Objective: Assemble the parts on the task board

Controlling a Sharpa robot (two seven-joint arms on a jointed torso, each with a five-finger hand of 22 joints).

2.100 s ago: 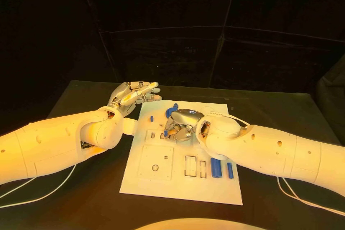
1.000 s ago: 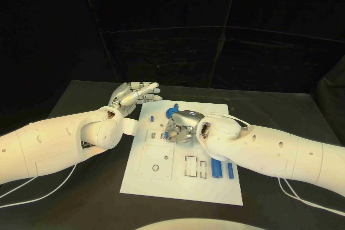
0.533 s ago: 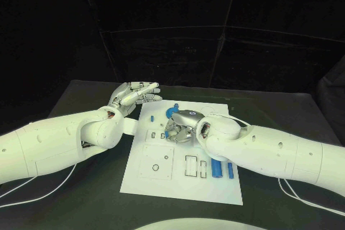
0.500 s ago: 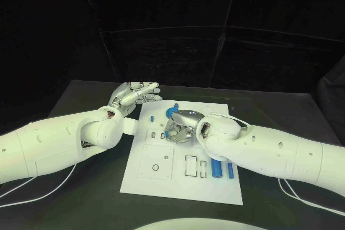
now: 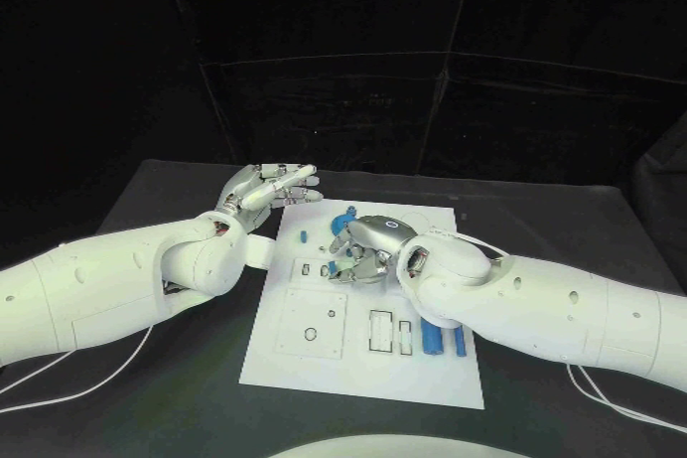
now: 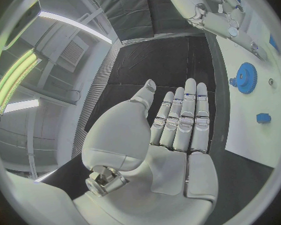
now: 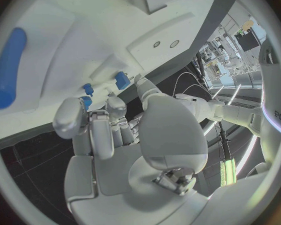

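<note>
White task board lies mid-desk. Right hand over its far half, fingers curled, grasp unclear. Left hand beside its far-left corner, fingers straight, holding nothing.

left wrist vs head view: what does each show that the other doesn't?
Left wrist view alone: the left hand from its palm side, flat, fingers straight, holding nothing, and the blue gear's teeth.

Head view alone: two blue rods lying near the task board's front right, and its rectangular cut-outs.

Both: the board, the gear, a small blue part near it, and the right hand down over the board's far half.
</note>
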